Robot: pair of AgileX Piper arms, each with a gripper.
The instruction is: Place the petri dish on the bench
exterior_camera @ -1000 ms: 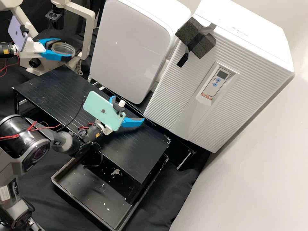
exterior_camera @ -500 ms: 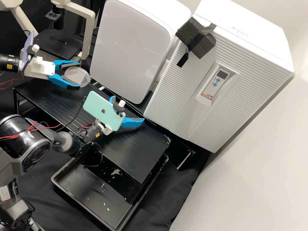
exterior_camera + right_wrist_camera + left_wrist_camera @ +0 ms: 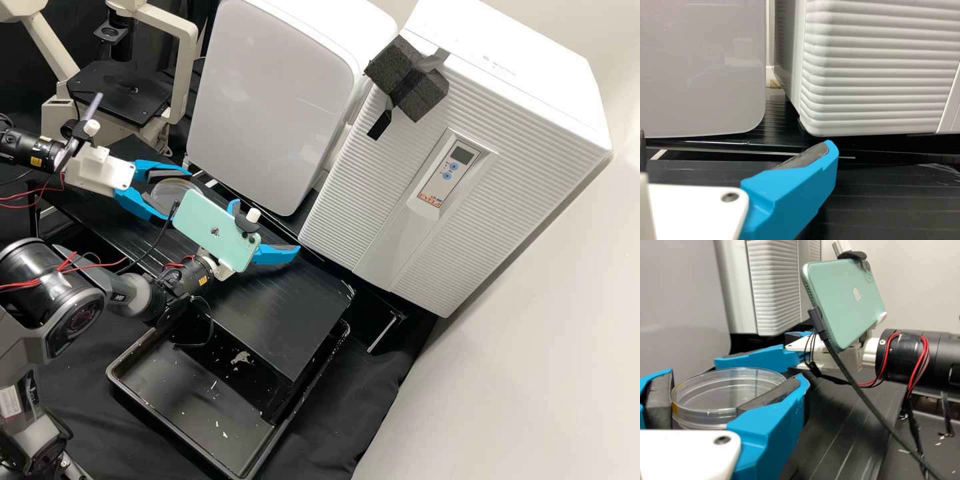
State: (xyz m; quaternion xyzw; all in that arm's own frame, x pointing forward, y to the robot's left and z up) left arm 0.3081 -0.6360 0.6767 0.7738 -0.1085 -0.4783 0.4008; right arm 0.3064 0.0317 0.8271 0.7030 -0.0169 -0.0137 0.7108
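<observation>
Since the prev. frame my L gripper (image 3: 179,195) has carried the petri dish (image 3: 173,189) farther over the black bench (image 3: 280,300), away from the microscope (image 3: 123,90) & closer to the green phone (image 3: 217,230) on my other arm; R gripper (image 3: 268,227) hasn't moved. L gripper's got the dish b/w its 2 blue fingers, spread approx. dish-wide, dark pads (image 3: 767,396) on opp. sides of its rim. Dish is clear, approx. level, w/ its rim near the fingertips. Can't tell if its base touches the bench. R gripper's wide open, nothing b/w its fingers, over the bench in front of the white cabinets (image 3: 273,100).
</observation>
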